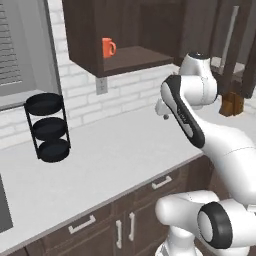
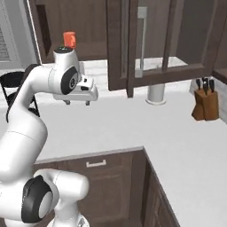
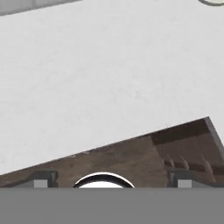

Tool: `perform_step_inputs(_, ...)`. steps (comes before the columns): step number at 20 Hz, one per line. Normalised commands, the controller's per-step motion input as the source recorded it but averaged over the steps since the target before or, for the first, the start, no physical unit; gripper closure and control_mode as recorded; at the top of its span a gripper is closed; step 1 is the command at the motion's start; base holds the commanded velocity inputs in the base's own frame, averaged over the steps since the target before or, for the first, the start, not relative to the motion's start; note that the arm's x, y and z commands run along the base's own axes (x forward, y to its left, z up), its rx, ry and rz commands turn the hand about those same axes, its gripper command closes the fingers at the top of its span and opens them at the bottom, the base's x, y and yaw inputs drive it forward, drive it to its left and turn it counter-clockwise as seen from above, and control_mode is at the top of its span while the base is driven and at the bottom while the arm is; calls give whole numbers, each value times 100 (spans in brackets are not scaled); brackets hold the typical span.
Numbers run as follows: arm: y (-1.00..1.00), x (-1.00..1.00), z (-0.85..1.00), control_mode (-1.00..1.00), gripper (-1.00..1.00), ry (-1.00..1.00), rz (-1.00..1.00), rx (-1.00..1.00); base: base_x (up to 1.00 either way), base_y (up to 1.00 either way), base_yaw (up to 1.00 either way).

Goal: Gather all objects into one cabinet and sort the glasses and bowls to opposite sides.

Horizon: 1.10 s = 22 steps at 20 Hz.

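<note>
Wide open and holding nothing, the two-finger gripper (image 2: pixel 76 102) hangs above the white stone counter (image 1: pixel 115 160). I judge it is between pickups. A plain bright orange mug (image 1: pixel 108 48) stands in the dark brown wood wall cabinet (image 1: pixel 130 60), at 11 o'clock from the hand. The next move is a turn of the base to the left, with the arm held as it is. A black three-tier wire rack (image 1: pixel 48 127) stands far at 9 o'clock; a wooden knife block (image 2: pixel 206 104) at 3 o'clock.

No text, label, brand, number or sign can be read anywhere. The orange mug (image 1: pixel 108 48) is plain, and the knife block (image 2: pixel 206 104) bears no marking.
</note>
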Motion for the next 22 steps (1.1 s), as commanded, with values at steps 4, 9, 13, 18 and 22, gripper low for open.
perform_step_inputs(4, 0, 0, 0, 100, -100, 0, 0, 0, 65, 10, 58)
perform_step_inputs(9, 0, 0, 0, 100, -100, 0, 0, 0, 13, -5, 6)
perform_step_inputs(13, 0, 0, 0, 100, -100, 0, 0, 0, 95, -83, 22)
perform_step_inputs(18, 0, 0, 0, 100, -100, 0, 0, 0, 74, -54, 17)
perform_step_inputs(22, 0, 0, 0, 100, -100, 0, 0, 0, 0, 0, 0)
